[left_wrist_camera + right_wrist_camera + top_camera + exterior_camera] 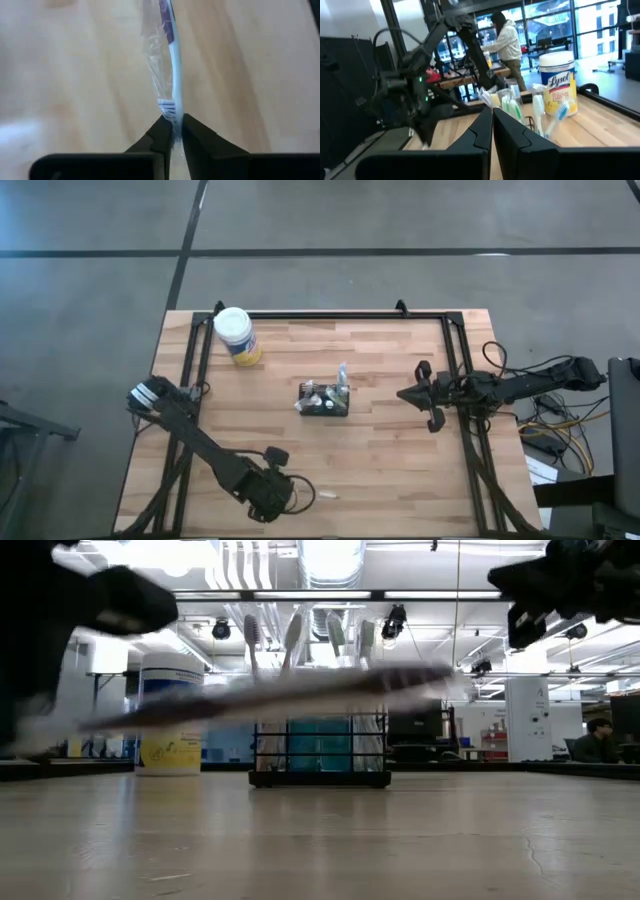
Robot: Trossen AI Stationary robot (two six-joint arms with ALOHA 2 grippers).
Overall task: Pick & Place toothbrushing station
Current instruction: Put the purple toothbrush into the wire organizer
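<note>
Centrally on table (400, 470): black wire-mesh caddy (323, 400), upright, holding several toothbrushes, brush heads up. Near table's front edge: left gripper (173, 129) pinched shut on wrapped toothbrush (172, 60). At right side: right gripper (492, 122), closed, empty. At back: yellow tub (238, 337).

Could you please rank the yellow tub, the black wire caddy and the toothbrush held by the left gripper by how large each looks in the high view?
1. Black wire caddy and yellow tub: footprints look alike, so unranked.
2. Toothbrush in the left gripper: only a thin sliver shows.
</note>
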